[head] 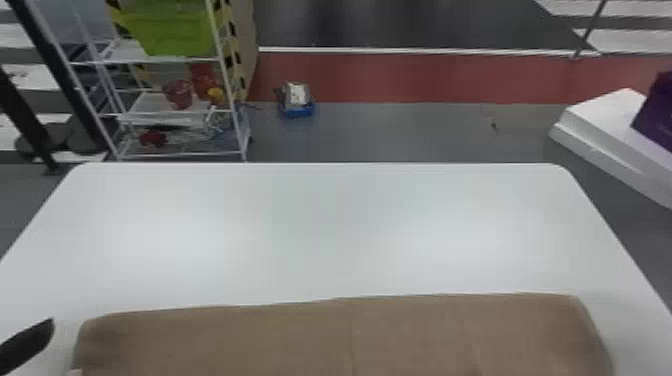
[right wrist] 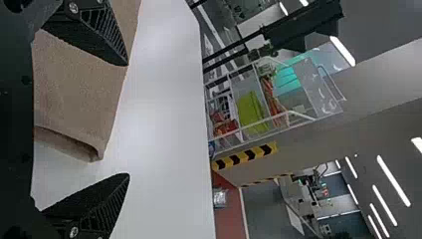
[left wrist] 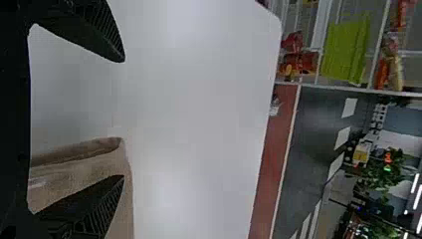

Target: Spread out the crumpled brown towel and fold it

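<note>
The brown towel (head: 345,335), folded over, lies flat as a wide band on the white tabletop (head: 320,225). The left gripper (head: 30,342) is positioned near the towel's left end, the right gripper (right wrist: 128,119) near its right end; both sets of fingers are spread and released.

The brown towel (head: 300,335) is lying across the near part of the white table (head: 325,225), its far edge running nearly straight. The left gripper (head: 27,345) is showing just beside the towel's left end. Beyond the table, a white rack (head: 145,104) is standing at left, bearing a green bin (head: 175,30). At right, a purple item (head: 660,115) is resting on a white block (head: 600,115).
</note>
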You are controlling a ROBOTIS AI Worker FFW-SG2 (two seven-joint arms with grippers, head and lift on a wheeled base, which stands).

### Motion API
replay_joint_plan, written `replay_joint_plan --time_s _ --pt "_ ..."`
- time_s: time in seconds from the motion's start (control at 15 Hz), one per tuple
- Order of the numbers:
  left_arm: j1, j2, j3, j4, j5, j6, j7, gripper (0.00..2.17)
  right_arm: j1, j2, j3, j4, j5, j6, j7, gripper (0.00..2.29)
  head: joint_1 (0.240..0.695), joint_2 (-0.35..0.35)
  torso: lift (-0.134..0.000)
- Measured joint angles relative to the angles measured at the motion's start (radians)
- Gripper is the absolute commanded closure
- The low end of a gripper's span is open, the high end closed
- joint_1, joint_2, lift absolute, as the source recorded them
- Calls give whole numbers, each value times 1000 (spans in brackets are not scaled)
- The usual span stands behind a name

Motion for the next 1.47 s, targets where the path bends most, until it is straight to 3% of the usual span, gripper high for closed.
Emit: replay_joint_plan --time_s 0.07,0.13,0.27,0.53,0.73,1.47 --pt "3 -23 16 -7 18 -62 13 19 1 15 -3 -11 -9 -15 2 1696 695 59 -124" --pt "13 -47 35 -25 52 -110 19 36 3 32 2 -25 -12 -33 4 2074 695 67 -124" --pt "48 -63 49 -79 122 -127 18 46 6 60 52 -52 18 -58 -5 2125 695 84 -124" --pt "102 -66 11 -145 193 -63 6 43 9 92 211 -76 193 -129 -81 2125 695 112 -124" --pt "121 -66 -14 -139 199 -78 3 46 8 87 249 -40 253 -163 -98 2125 695 98 -124" --pt "104 -66 -17 -95 197 -129 3 49 44 49 255 12 341 -143 -101 2125 695 67 -124"
